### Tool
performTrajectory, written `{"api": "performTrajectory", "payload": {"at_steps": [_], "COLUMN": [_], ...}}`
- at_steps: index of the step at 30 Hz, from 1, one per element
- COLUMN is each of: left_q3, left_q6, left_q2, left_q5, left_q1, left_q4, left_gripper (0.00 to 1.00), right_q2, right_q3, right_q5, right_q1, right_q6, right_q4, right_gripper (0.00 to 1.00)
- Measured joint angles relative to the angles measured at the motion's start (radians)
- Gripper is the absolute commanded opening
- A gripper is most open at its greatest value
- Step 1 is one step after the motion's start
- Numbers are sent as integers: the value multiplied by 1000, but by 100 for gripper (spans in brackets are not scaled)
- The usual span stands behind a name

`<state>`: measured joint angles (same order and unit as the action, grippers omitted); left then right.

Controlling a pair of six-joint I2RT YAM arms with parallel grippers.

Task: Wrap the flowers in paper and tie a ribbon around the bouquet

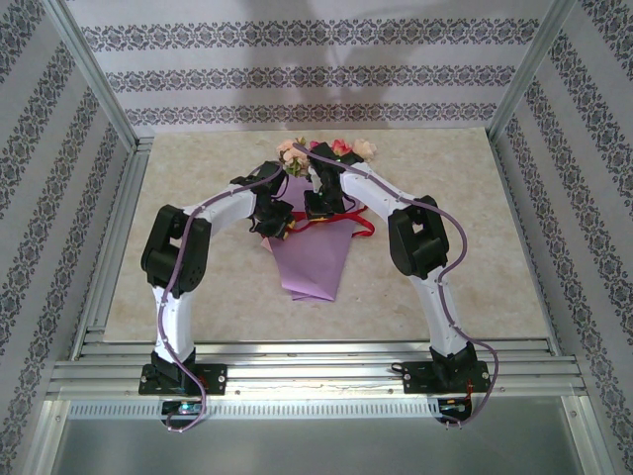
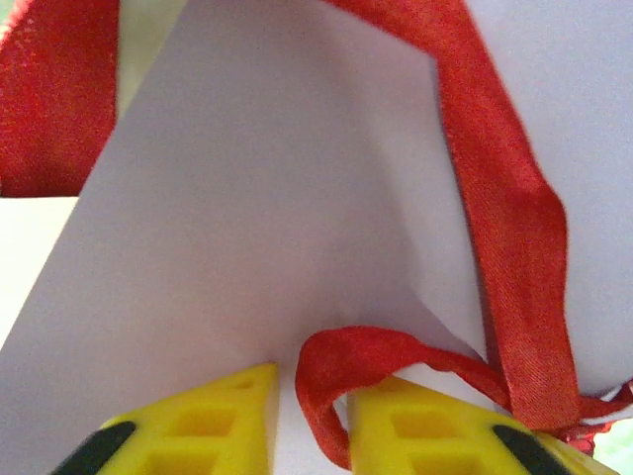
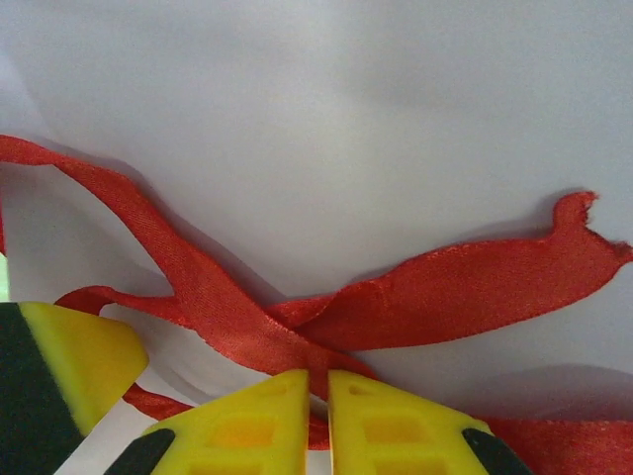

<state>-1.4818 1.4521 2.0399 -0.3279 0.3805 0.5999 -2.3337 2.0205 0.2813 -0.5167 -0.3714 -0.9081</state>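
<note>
The flowers [image 1: 326, 150] are already rolled into the bouquet [image 1: 312, 252], heads at 12 o'clock and tip at 6, so I judge only the knot remains: my right claw [image 3: 318, 381] pinches the crossed ribbon [image 3: 475, 287], while my left claw [image 2: 312, 381] straddles a loop of it, grip unclear.

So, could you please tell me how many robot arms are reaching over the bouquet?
2. The left arm curves in from the left and the right arm from the right. They meet over the bouquet, close to the red ribbon.
</note>
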Motion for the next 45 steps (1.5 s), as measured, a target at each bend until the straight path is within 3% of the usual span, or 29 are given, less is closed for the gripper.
{"api": "performTrajectory", "payload": {"at_steps": [2, 4, 9, 14, 19, 30, 33, 37, 41, 42, 45], "left_q3": [0, 0, 12, 26, 29, 29, 29, 29, 29, 29, 29], "left_q6": [3, 1, 1, 1, 0, 0, 0, -1, -3, -4, -4], "left_q2": [1, 1, 0, -1, -8, -13, -13, -13, -14, -14, -25], "left_q5": [1, 4, 11, 11, 11, 7, 6, -1, -5, -5, -8], "left_q1": [0, 0, 0, -3, -3, -10, -10, -10, -11, -11, -19], "left_q4": [-6, -14, -42, -55, -61, -63, -63, -63, -63, -63, -63], "left_gripper": [0, 0, 0, 0, 0, 0, 0, 0, 0, 0, 0], "right_q2": [0, 4, 100, 262, 251, 130, 130, 121, 113, 111, 113], "right_q3": [0, 0, -85, -211, -232, -315, -337, -345, -346, -346, -355], "right_q5": [2, 4, 1, -12, -32, -11, -7, -3, -1, -2, -14], "right_q1": [3, 6, 39, 154, 277, 291, 292, 292, 292, 292, 292], "right_q6": [-6, -22, -73, -171, -289, -567, -628, -689, -732, -743, -759], "right_q4": [0, 0, 50, 113, 143, 214, 243, 277, 298, 303, 317], "right_gripper": [26, 35, 45, 47, 48, 48, 46, 33, 4, 0, 0]}}
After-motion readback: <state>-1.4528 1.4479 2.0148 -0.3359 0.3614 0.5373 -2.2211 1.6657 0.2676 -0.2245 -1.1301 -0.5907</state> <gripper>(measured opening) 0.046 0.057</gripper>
